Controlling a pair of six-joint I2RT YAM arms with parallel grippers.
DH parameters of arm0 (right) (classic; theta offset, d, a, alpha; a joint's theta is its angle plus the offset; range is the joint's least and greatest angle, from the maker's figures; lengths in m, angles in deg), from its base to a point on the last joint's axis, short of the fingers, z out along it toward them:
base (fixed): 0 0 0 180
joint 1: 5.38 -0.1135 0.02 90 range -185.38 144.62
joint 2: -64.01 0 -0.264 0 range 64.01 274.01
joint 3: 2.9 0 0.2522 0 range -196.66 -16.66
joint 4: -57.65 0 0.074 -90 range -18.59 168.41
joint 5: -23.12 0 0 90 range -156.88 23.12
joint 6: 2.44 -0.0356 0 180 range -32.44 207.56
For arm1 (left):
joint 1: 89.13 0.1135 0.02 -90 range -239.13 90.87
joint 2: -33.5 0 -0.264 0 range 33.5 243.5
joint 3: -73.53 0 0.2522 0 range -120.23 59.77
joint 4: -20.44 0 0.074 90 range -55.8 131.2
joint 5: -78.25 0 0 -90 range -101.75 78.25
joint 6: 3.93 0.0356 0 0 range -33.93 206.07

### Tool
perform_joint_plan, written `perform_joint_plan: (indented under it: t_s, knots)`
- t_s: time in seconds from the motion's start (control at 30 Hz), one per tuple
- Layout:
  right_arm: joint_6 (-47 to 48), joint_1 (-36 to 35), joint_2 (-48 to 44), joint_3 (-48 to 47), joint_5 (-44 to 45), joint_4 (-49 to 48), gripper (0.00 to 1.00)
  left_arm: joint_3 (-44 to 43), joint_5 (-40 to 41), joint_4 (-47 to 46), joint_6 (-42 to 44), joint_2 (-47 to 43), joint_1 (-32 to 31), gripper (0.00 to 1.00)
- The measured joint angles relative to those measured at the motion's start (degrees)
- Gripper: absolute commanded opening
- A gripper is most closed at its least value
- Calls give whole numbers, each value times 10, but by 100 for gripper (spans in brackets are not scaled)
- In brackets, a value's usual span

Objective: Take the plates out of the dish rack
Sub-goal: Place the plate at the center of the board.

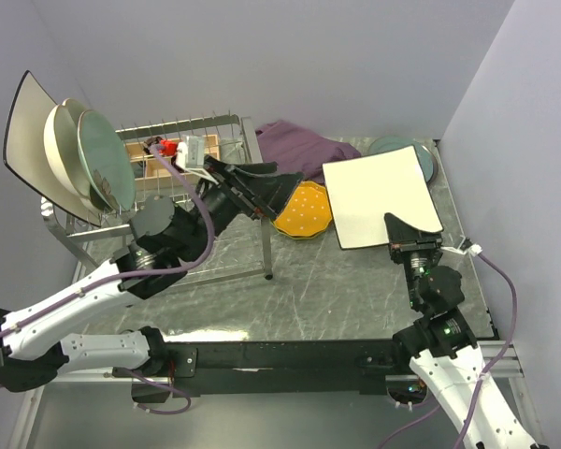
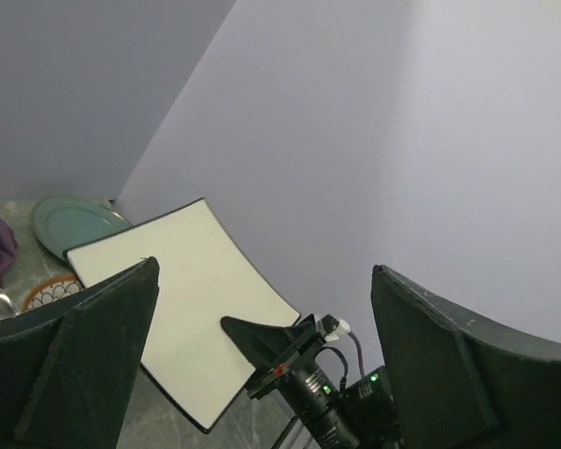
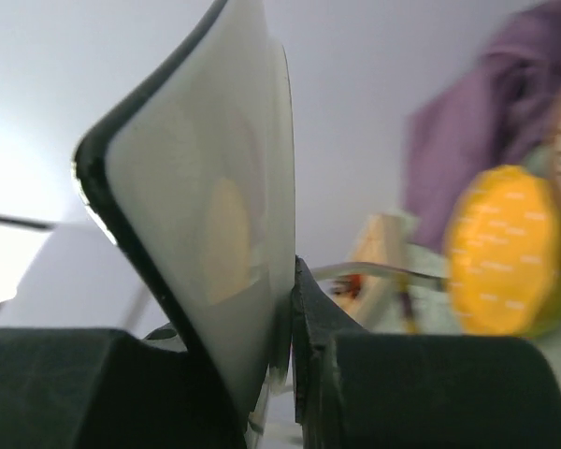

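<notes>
The dish rack [image 1: 182, 126] stands at the left. In it, upright, are a white square plate [image 1: 23, 131] with a dark rim, a cream round plate [image 1: 64, 145] and a teal-green plate [image 1: 107, 161]. My right gripper [image 1: 404, 229] [image 3: 290, 281] is shut on the near corner of another white square plate [image 1: 379, 196] [image 3: 215, 206] [image 2: 187, 299] at the right. My left gripper [image 1: 262, 192] [image 2: 262, 360] hangs wide open and holds nothing, just left of the orange dotted plate [image 1: 304, 210] [image 3: 500, 248] that lies on the table.
A purple cloth [image 1: 299, 145] is bunched at the back. A teal plate [image 1: 402, 148] [image 2: 70, 224] lies at the back right, partly under the held square plate. A small wooden box [image 1: 220, 150] sits in the rack. Walls close in on three sides.
</notes>
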Motion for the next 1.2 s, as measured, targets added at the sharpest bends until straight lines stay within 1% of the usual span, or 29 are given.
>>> perform_joint_plan:
  t_s: [0.17,0.27,0.33,0.4,0.5,0.67,0.87,1.07,1.2]
  knots:
    - [9,0,12,1,24,89,0,-7,0,28,24,-21,0,99]
    - [12,0,2,1,21,142,0,-8,-3,48,37,-33,0,99]
    - [32,0,-8,2,9,170,0,-8,-8,62,44,-42,0,100]
    - [67,0,-18,2,-16,193,0,-8,-15,77,52,-53,0,99]
    - [134,0,-30,2,-76,229,0,-1,-24,94,63,-80,0,99]
    - [193,0,-62,7,-158,298,0,38,-28,99,71,-147,0,99]
    - [216,0,-122,61,-233,346,0,81,-28,98,70,-202,0,99]
    - [224,0,-128,89,-299,385,0,116,-27,103,63,-221,0,99]
    - [223,0,-130,108,-323,388,0,140,-22,103,62,-239,0,99]
